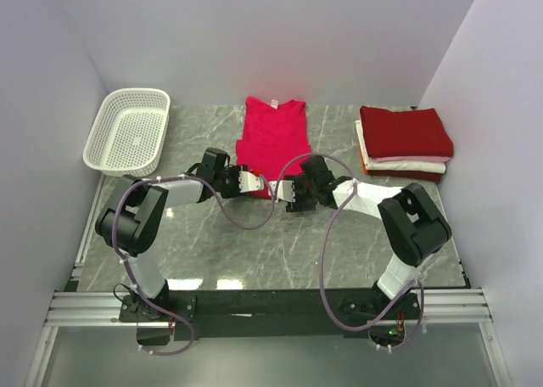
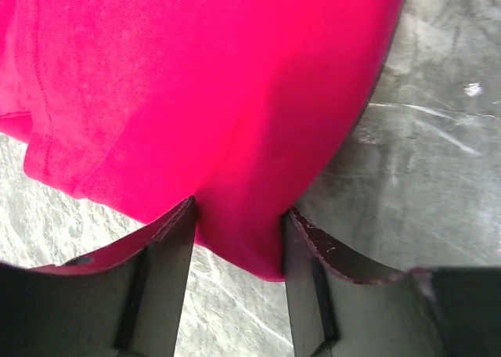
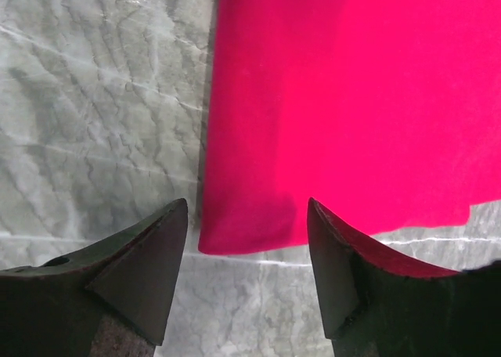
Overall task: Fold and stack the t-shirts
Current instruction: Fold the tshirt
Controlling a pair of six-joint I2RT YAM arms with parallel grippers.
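A bright pinkish-red t-shirt (image 1: 271, 137) lies lengthwise in the table's middle, collar at the far end. My left gripper (image 1: 257, 184) is at its near left corner. In the left wrist view the jaws stand partly apart around that corner of the t-shirt (image 2: 235, 138), whose hem lies between the fingertips (image 2: 178, 236). My right gripper (image 1: 293, 193) is at the near right corner, open, and the t-shirt's corner (image 3: 258, 216) lies just ahead between its tips. A folded crimson t-shirt (image 1: 405, 131) tops a stack at the right, with a white one (image 1: 407, 164) under it.
A white lattice basket (image 1: 127, 131) stands at the far left of the marble table (image 1: 254, 251). The folded stack sits close to the right wall. Walls close in the table on the left, the right and the back.
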